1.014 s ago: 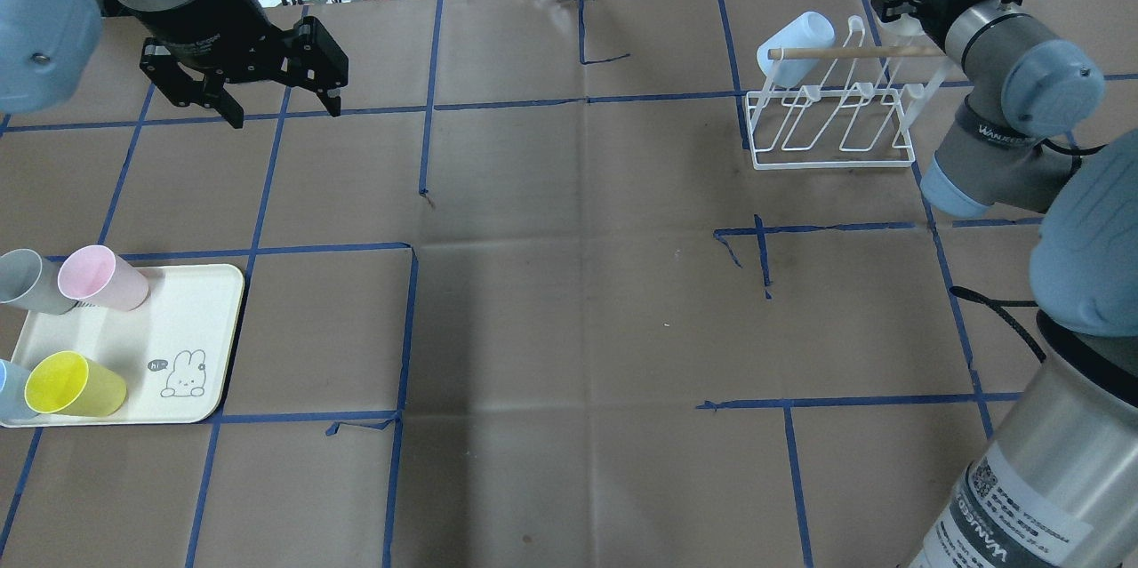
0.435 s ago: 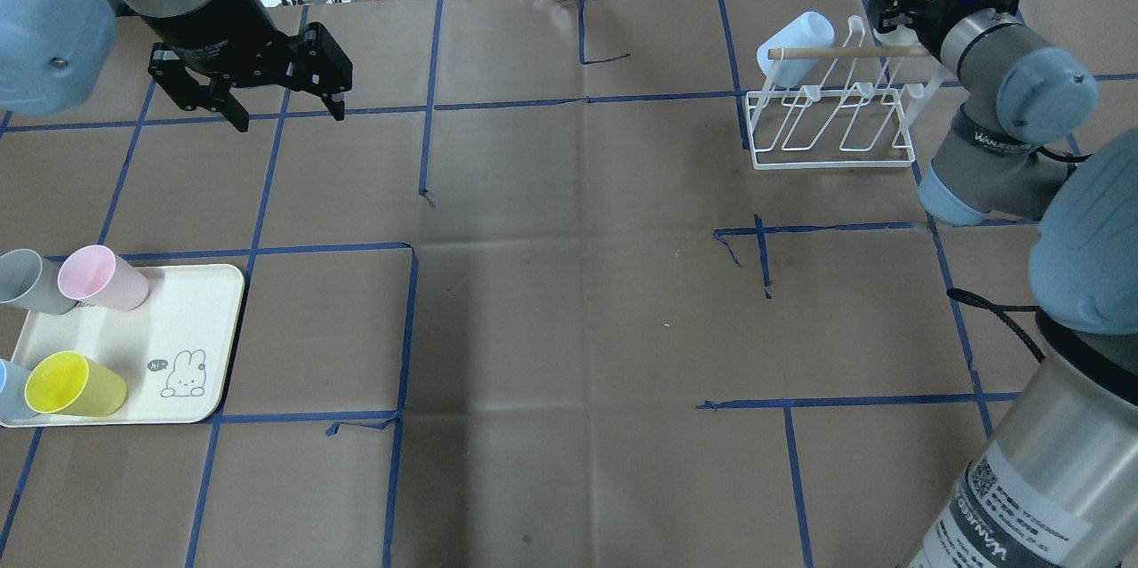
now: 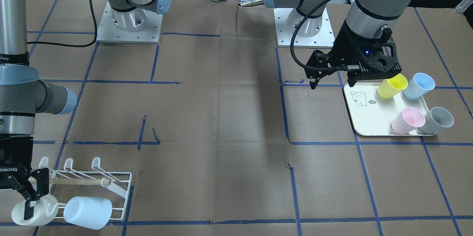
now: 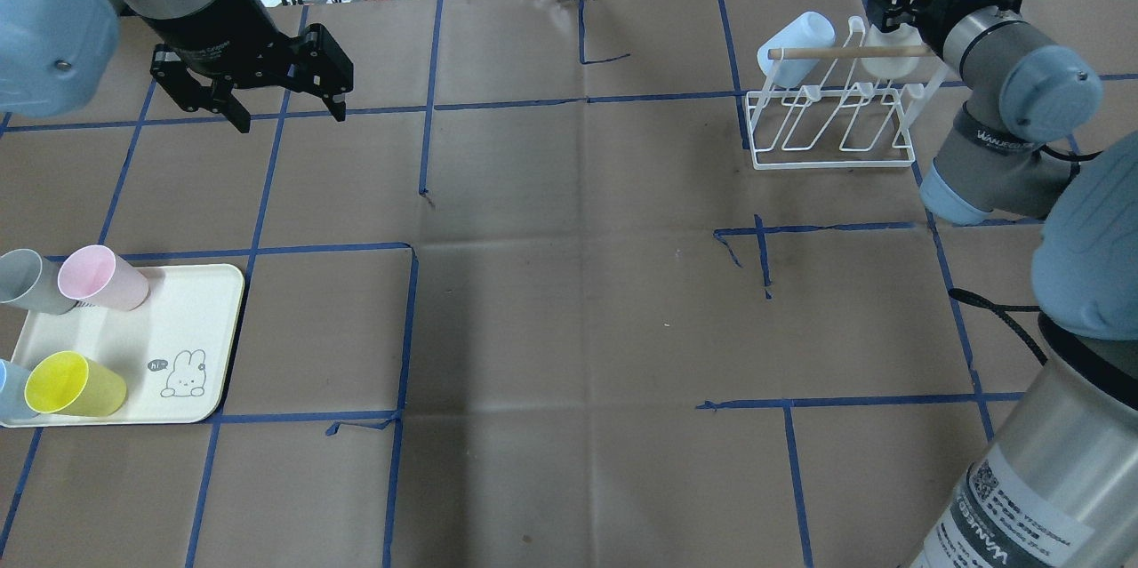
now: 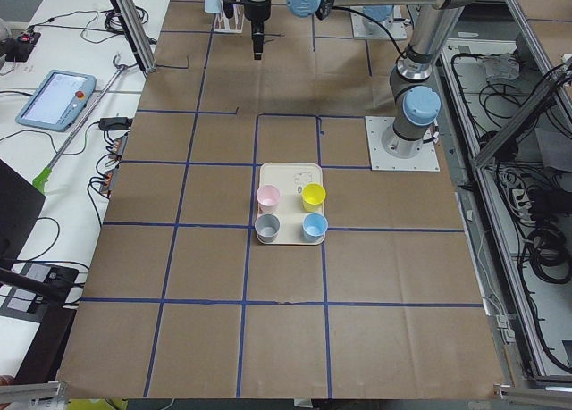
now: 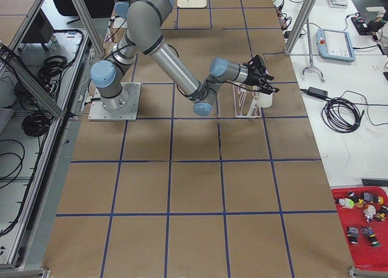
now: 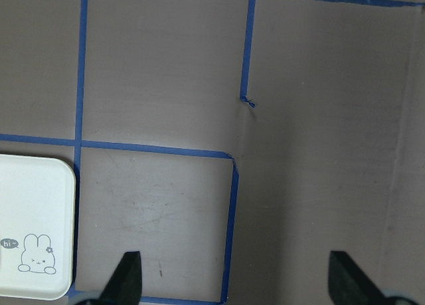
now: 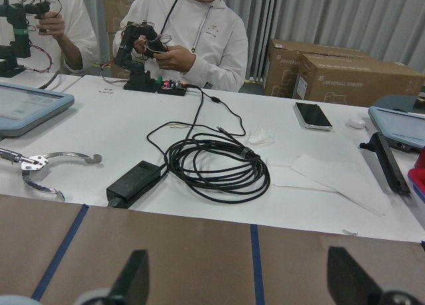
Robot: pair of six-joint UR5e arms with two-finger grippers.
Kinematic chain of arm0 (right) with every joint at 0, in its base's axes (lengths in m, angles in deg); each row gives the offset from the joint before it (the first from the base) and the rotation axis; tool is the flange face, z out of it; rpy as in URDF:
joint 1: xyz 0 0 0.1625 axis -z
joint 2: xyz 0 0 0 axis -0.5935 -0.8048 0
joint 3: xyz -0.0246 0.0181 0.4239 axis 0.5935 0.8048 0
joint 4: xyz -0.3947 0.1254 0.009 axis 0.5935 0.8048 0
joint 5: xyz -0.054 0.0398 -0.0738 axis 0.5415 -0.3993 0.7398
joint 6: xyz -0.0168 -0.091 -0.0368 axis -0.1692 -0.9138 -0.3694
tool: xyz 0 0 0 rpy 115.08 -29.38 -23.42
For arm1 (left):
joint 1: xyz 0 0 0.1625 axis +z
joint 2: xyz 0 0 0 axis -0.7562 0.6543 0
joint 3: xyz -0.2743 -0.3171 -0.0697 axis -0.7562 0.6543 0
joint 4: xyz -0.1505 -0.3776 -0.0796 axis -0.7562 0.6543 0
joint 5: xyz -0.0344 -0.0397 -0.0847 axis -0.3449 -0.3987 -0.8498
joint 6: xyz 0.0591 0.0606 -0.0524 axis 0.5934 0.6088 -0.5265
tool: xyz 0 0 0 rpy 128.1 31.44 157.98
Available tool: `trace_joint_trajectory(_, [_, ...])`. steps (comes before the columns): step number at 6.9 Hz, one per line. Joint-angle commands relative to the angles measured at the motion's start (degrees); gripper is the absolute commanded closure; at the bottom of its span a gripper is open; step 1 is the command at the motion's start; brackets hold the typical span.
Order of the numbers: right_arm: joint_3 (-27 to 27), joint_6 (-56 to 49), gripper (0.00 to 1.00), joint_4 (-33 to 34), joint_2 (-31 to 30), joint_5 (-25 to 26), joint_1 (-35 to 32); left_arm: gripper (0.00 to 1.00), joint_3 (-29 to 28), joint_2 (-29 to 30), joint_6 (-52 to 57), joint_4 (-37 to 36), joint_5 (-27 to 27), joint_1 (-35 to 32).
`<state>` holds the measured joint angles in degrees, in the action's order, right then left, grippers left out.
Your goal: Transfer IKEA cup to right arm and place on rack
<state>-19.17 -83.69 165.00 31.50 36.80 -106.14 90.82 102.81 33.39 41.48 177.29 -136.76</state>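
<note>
The IKEA cup [image 3: 37, 212], a cream one, rests on the rack [image 4: 834, 163]. Taking the overhead view as our dial, it is at the rack's 3 o'clock end, in the far row, tucked behind the wooden dowel [image 4: 845, 52]. We cannot tell how deep the prong sits inside it. At the rack's 9 o'clock end a pale blue cup [image 4: 796, 44] hangs in the same row, close beside the cream one. The rack itself stands at about 1 o'clock on the bench [image 4: 569, 301].

The right gripper [image 8: 238, 278] hovers just over the cream cup. Its own camera shows the jaws spread wide with nothing between them. From the front one finger overlaps the cup's rim, and we cannot say whether it touches.

We judge the placing nearly done, and the retreat is where the risk lies. A finger catching the rim or the dowel as it pulls away could tip the cup off its prong. It could also drag the light wire rack across the paper.

The left gripper [image 4: 289, 115] hangs at 10 o'clock with its jaws apart and empty. The tray [image 4: 209, 284] lies at 8 o'clock with four more cups on it.
</note>
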Motion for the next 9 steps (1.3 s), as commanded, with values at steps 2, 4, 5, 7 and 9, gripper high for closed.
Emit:
trace_joint_trajectory(2, [0.36,0.26,0.01,-0.21,-1.69,0.13,-0.05,0.00,0.05,-0.03,0.02,-0.01,0.00,0.00])
trace_joint_trajectory(4, [0.10,0.26,0.01,-11.02,-8.87,0.13,-0.31,0.00,-0.04,-0.03,0.02,-0.01,0.00,0.00])
trace_joint_trajectory(5, [0.10,0.17,0.01,-21.20,-13.43,0.48,-0.40,0.00,-0.04,-0.03,0.02,-0.01,0.00,0.00])
trace_joint_trajectory(7, [0.10,0.08,0.01,-35.39,-20.39,5.90,-3.19,0.00,0.04,-0.03,0.02,-0.01,0.00,0.00])
trace_joint_trajectory(9, [0.54,0.26,0.00,-47.69,-25.58,10.92,-8.29,0.00,0.05,-0.03,0.02,-0.01,0.00,0.00])
